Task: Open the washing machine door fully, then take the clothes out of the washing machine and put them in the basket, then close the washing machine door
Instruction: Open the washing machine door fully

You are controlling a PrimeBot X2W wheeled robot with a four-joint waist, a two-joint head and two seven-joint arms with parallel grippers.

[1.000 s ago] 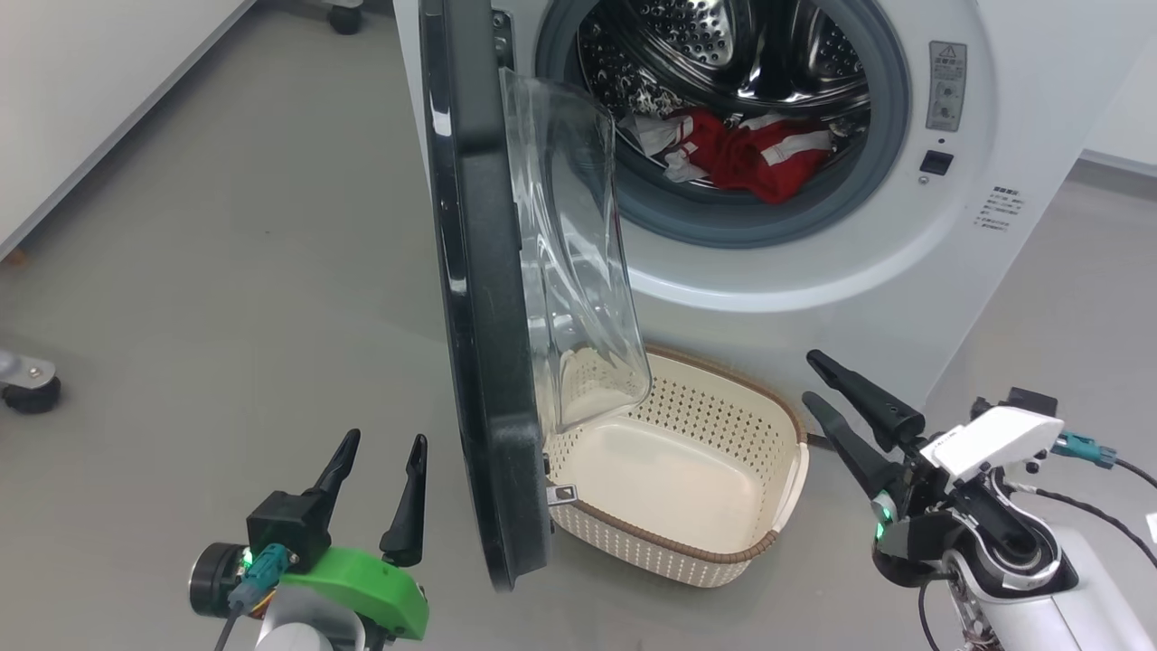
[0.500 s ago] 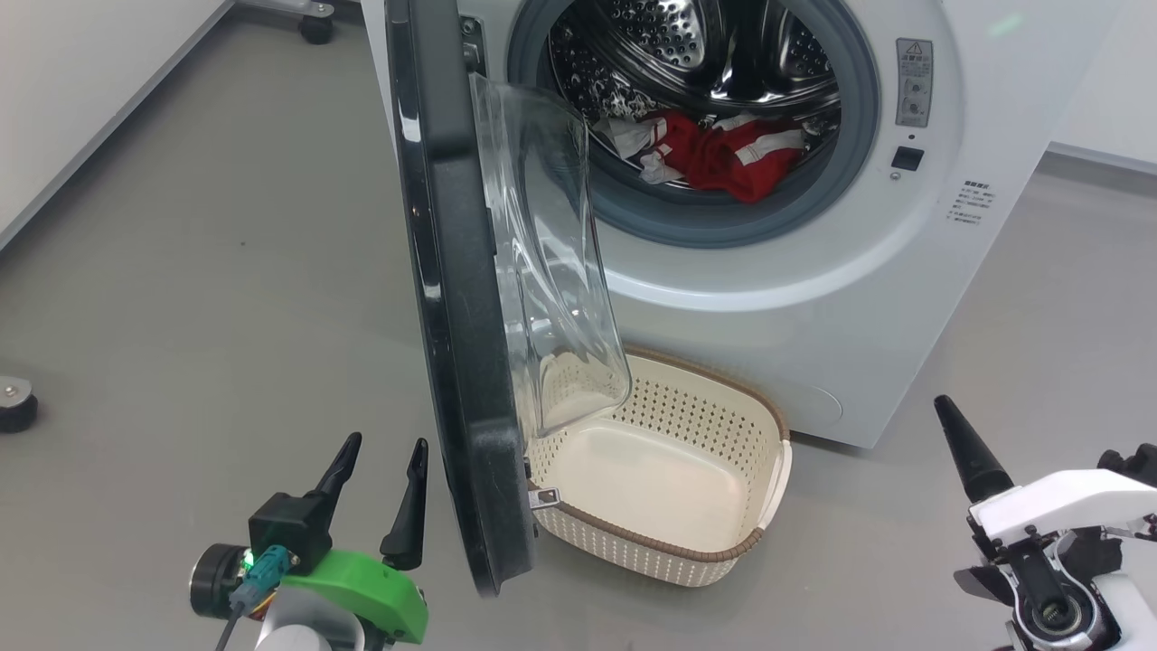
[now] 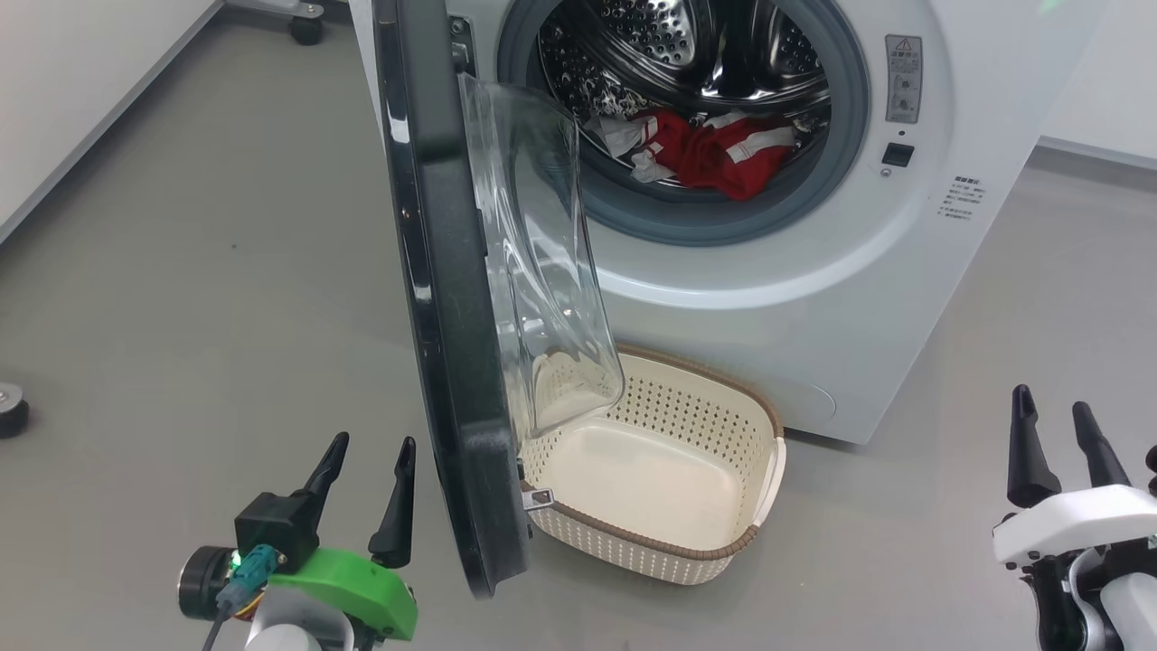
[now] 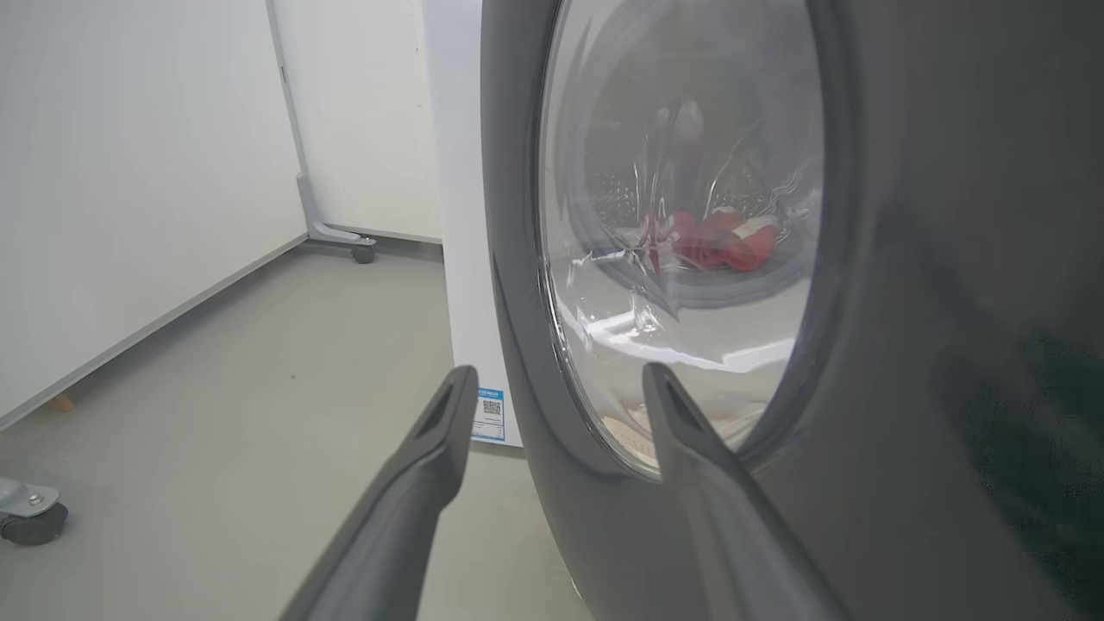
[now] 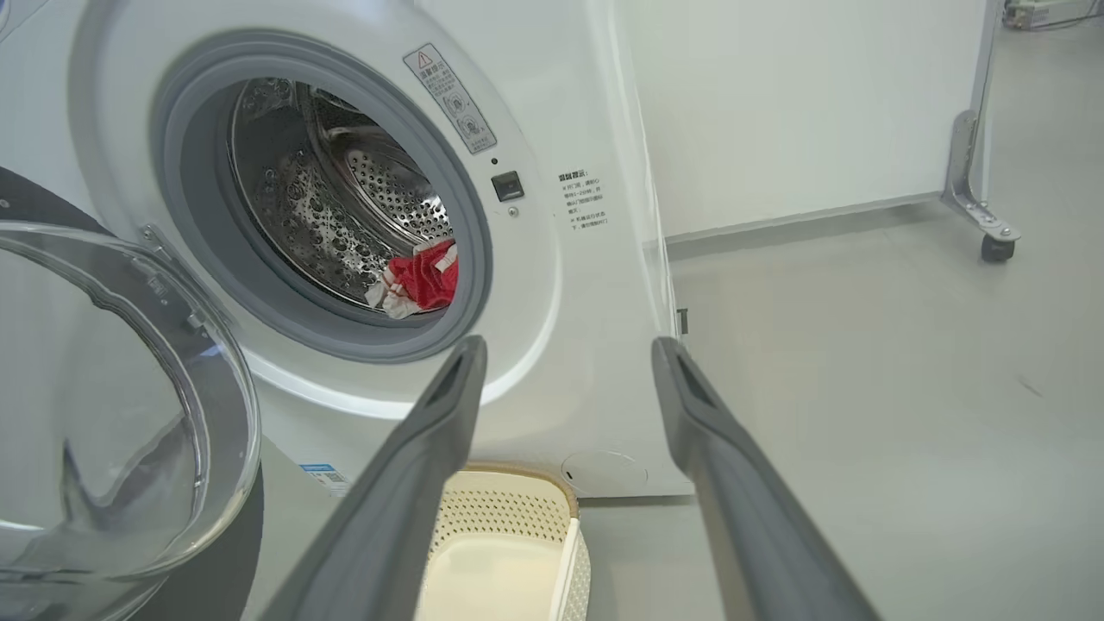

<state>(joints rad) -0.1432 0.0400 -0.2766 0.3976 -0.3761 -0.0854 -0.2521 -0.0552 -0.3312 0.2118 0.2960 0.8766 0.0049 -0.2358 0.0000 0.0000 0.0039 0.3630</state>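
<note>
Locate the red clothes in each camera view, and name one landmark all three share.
Head view: the red clothes lie top centre, inside the drum.
Left wrist view: clothes right of centre, seen through the washing machine door.
Right wrist view: clothes left of centre, low in the drum.
Shared landmark: that door.

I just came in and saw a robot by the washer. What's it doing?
A robot is emptying a big white front-loading washing machine. The round black-ringed glass door is swung out, its glass bowl over one end of the small cream perforated plastic basket, which has nothing in it. The soft red-and-white clothes lie inside the steel drum. The left jaws stand open beside the door's outer face; the right jaws, open too, are low on the right, touching nothing.
</note>
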